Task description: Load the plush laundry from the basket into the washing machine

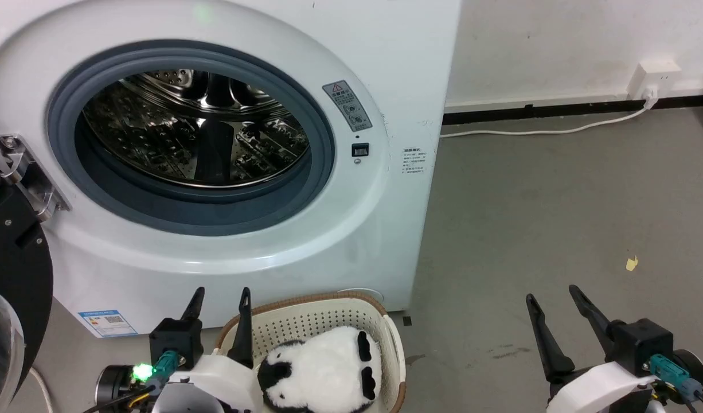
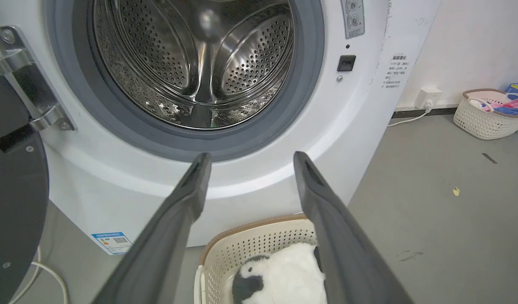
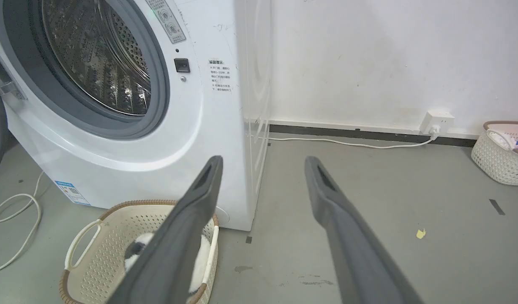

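Observation:
The white-and-black plush laundry (image 1: 323,370) lies in the cream basket (image 1: 323,318) on the floor before the washing machine (image 1: 214,172). The machine's round porthole is open, showing the steel drum (image 1: 194,126), and its black-rimmed door (image 1: 10,287) hangs open at the left. My left gripper (image 1: 221,298) is open, just left of the basket's near end, above floor level. My right gripper (image 1: 555,295) is open over bare floor, well to the right of the basket. In the left wrist view the plush laundry (image 2: 280,274) sits below the open left gripper (image 2: 248,160), and the right wrist view shows the basket (image 3: 115,230) at lower left.
A white cable (image 1: 529,129) runs along the floor to a wall socket (image 1: 652,77). A second cream basket (image 2: 489,114) with coloured clothes stands at the far right by the wall. A loose cord (image 3: 14,228) lies left of the machine. Grey floor stretches to the right.

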You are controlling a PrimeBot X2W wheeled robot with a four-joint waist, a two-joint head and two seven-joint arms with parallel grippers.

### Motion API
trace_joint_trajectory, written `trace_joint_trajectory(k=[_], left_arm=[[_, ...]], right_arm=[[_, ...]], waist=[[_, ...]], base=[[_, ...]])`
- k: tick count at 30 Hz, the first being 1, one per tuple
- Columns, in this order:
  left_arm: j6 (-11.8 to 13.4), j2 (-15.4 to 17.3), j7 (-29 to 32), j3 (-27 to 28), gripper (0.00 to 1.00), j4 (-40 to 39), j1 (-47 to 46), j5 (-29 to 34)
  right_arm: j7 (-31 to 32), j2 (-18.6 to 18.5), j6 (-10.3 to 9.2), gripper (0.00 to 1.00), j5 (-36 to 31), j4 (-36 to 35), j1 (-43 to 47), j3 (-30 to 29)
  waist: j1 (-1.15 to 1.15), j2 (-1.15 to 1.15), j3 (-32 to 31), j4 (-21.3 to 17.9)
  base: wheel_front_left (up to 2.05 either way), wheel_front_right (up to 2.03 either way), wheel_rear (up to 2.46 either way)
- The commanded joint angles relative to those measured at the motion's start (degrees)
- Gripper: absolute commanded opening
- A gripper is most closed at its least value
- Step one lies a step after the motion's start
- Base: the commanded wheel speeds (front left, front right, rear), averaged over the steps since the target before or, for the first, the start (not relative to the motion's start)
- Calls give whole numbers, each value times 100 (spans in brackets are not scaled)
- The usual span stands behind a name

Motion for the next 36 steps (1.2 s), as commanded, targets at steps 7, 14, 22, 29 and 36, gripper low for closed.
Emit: trace_joint_trajectory(k=[7,14,22,29,36], left_arm=[[21,1,199,-136,100,360,-273,-220],[4,1,388,-292,100,822,-526,-382],[-10,3,386,-423,100,1369,-861,-549],[16,2,373,-513,100,1857,-1193,-738],[37,2,329,-651,100,2329,-1558,-928]], right_arm=[[-126,4,-1,100,141,106,9,-62],[-210,5,-2,100,244,162,-30,-101],[-305,5,-2,100,361,173,-148,-147],[-389,6,-2,100,483,181,-276,-178],[-472,7,-3,100,609,178,-373,-236]], waist=[[-1,0,146,-33],[-1,0,344,-77],[-1,0,686,-170],[-1,0,1063,-248],[-1,0,1497,-313]], base=[[0,0,0],[0,0,0],[0,0,0],[0,0,0],[0,0,0]])
